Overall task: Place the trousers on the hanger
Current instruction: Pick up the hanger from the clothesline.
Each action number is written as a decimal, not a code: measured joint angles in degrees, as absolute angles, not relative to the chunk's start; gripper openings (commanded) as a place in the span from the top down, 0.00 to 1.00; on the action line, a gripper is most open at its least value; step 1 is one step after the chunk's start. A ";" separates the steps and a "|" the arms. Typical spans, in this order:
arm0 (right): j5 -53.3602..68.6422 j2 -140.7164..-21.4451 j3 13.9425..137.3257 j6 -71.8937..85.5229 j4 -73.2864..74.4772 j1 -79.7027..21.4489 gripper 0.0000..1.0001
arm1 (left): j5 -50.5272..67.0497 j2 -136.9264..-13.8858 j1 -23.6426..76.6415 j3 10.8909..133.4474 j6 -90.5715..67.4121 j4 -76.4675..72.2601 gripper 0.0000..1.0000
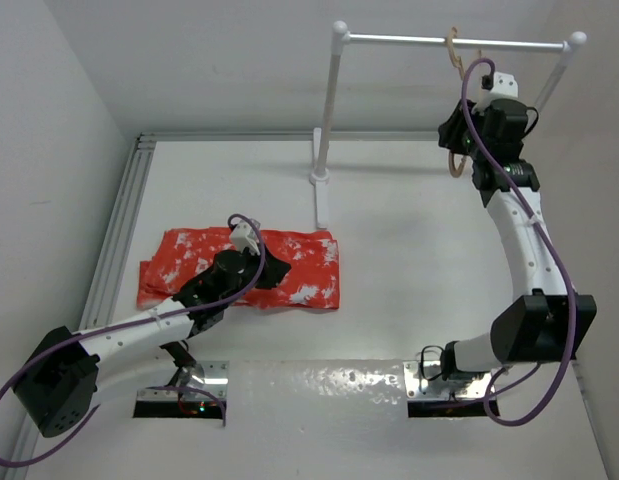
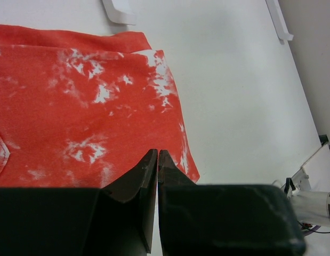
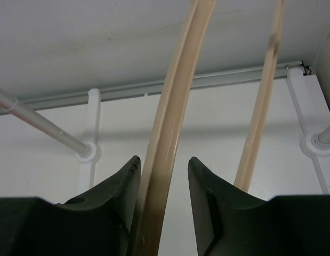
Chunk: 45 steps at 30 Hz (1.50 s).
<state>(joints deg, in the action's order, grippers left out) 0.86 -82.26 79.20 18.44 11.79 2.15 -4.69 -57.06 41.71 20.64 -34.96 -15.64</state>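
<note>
**Step in hand (judged):** securing the hanger before any cloth goes on it.

**Right hand** (image 3: 163,160): fingers apart, straddling one curved limb of the hanger (image 3: 172,106). In the right wrist view the finger at frame left touches the wood. A sliver of gap shows beside the other finger, so it is not clamped as far as can be seen. The second limb runs up the right of the frame, outside the fingers.

**Hanger position:** hooked on the white rail (image 1: 409,39), upper right of the top view, well apart from the trousers.

**Trousers** (image 1: 307,262): lying flat on the desk (image 1: 419,260), left of centre in the top view.

**Left hand** (image 2: 157,157): fingers together, tips over the trousers' edge near a corner, lower centre of the left wrist view. Whether any fabric is nipped between them cannot be told.

**Notes for doing the step well (judgement):**
- Centre the limb between the fingers before closing; one-sided contact would likely swing the hanger on its hook.
- Close firmly, since thin smooth wood may twist in the grip.
- Raise the hook clear of the rail before drawing away, or it may catch.
- For the left hand, confirm a real pinch of cloth before lifting; the trousers will droop.
</note>
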 measured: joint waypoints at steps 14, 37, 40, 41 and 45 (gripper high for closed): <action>2.11 -75.00 66.52 23.73 -5.04 2.15 1.00 | -4.49 -57.52 41.71 21.76 -34.98 -15.66 0.95; 10.63 -71.99 57.45 39.05 -26.02 2.13 1.00 | -3.31 -57.21 41.71 24.73 -35.22 -15.38 0.77; 11.38 -68.99 51.62 39.16 -25.78 2.15 1.00 | -1.93 -57.21 41.74 27.49 -35.40 -15.75 0.75; 11.75 -68.27 50.00 39.18 -25.76 2.15 1.00 | -1.34 -57.23 41.74 28.51 -35.44 -15.99 0.74; 12.99 -66.15 45.93 38.94 -24.34 2.13 1.00 | 0.27 -57.56 41.95 32.62 -35.44 -17.12 0.68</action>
<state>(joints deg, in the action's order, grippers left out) 12.99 -66.15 45.93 38.94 -24.34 2.13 0.27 -57.56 41.95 32.62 -35.44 -17.12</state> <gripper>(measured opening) 0.392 0.288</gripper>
